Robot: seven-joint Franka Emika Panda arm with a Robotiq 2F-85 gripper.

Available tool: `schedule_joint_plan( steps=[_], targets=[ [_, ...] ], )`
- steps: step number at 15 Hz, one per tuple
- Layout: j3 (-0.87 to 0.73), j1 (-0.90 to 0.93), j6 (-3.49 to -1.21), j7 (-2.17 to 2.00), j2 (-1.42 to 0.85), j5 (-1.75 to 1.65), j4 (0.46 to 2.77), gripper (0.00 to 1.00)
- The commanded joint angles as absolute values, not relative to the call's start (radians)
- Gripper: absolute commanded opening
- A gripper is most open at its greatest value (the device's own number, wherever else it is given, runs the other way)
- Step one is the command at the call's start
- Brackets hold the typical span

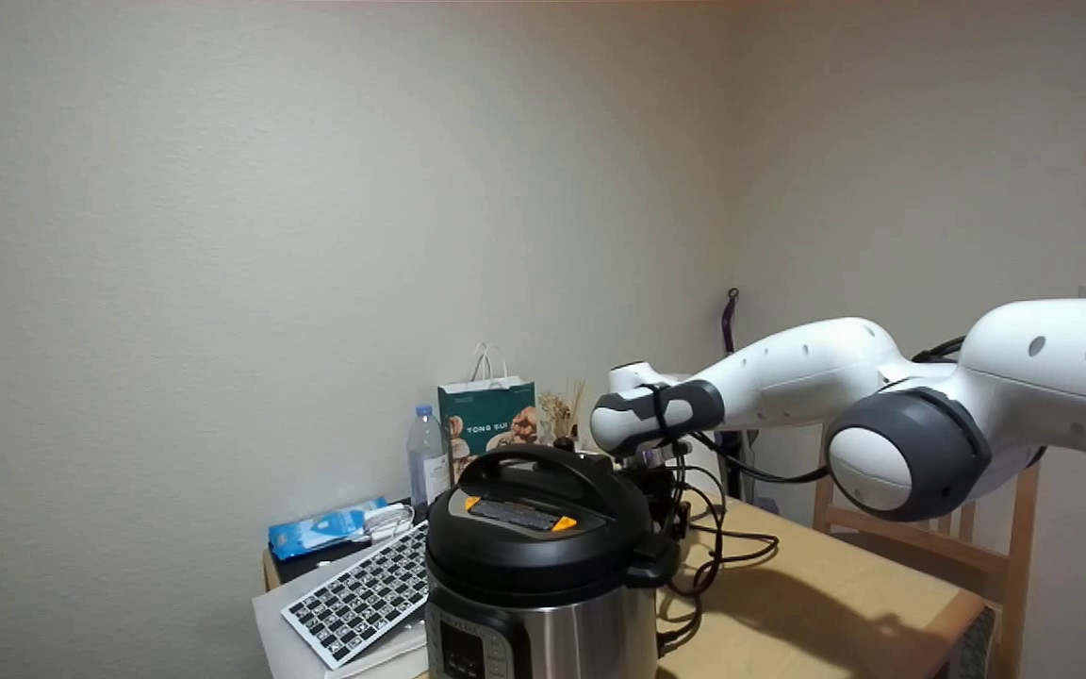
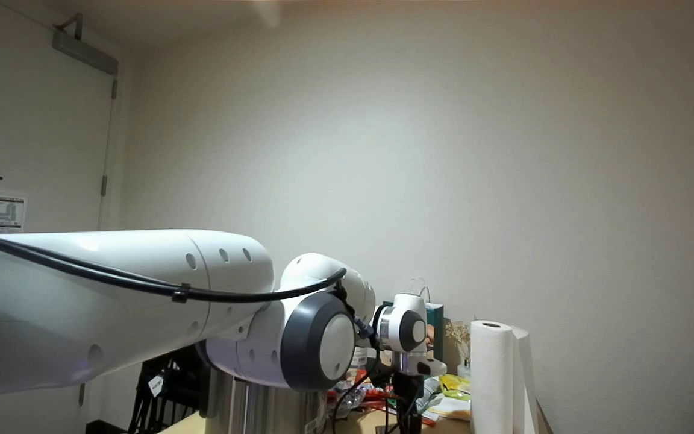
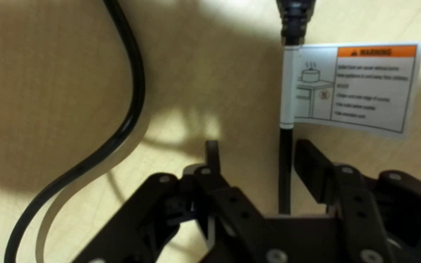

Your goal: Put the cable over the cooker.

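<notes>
1. Currently we have the arm (image 1: 788, 377) stretched over the desk (image 1: 793, 580), wrist bent, gripper (image 3: 258, 160) pointing down, fingers (image 3: 311, 171) apart.
2. Between them we see the cable (image 3: 285, 168), just beside one finger, past the cooker (image 1: 590, 622) toward the desk edge by the chair (image 1: 1020, 566).
3. We find the cooker lidded, inside hidden; a paper bag (image 1: 482, 417) stands near the wall-side edge.

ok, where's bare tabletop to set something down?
In an exterior view, tabletop right of the cooker, chair beyond. Also, wrist view: the strip between curved and labelled stretches of cable, its lower end overlapped by the tool. Crowded: cable loops beside the cooker; checkered board, blue packet at left.
</notes>
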State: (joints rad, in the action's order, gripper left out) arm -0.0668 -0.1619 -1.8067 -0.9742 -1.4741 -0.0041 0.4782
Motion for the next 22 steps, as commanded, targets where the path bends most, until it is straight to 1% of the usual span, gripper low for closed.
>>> schedule_joint_plan(
  steps=[1,2,3,8,10,12,13,14,18,20,22],
  targets=[
    [-0.066,-0.176,-1.81,-0.97,-1.474,0.022,0.5,0.38],
    [-0.064,-0.178,-1.807,-0.974,-1.474,0.026,0.499,0.42],
    [-0.06,-0.181,-1.804,-0.976,-1.475,0.03,0.496,0.41],
    [-0.055,-0.189,-1.803,-0.988,-1.474,0.058,0.493,0.06],
    [-0.055,-0.19,-1.804,-0.99,-1.473,0.063,0.494,0.0],
    [-0.052,-0.195,-1.801,-0.994,-1.474,0.071,0.492,0.0],
    [-0.055,-0.196,-1.796,-1.011,-1.474,0.073,0.484,0.02],
    [-0.063,-0.193,-1.791,-1.037,-1.474,0.072,0.465,0.02],
    [-0.072,-0.186,-1.805,-1.119,-1.473,0.065,0.312,0.02],
    [-0.07,-0.178,-1.875,-1.143,-1.399,0.055,0.352,0.02],
    [-0.069,-0.173,-1.91,-1.174,-1.365,0.053,0.331,0.02]
  ],
)
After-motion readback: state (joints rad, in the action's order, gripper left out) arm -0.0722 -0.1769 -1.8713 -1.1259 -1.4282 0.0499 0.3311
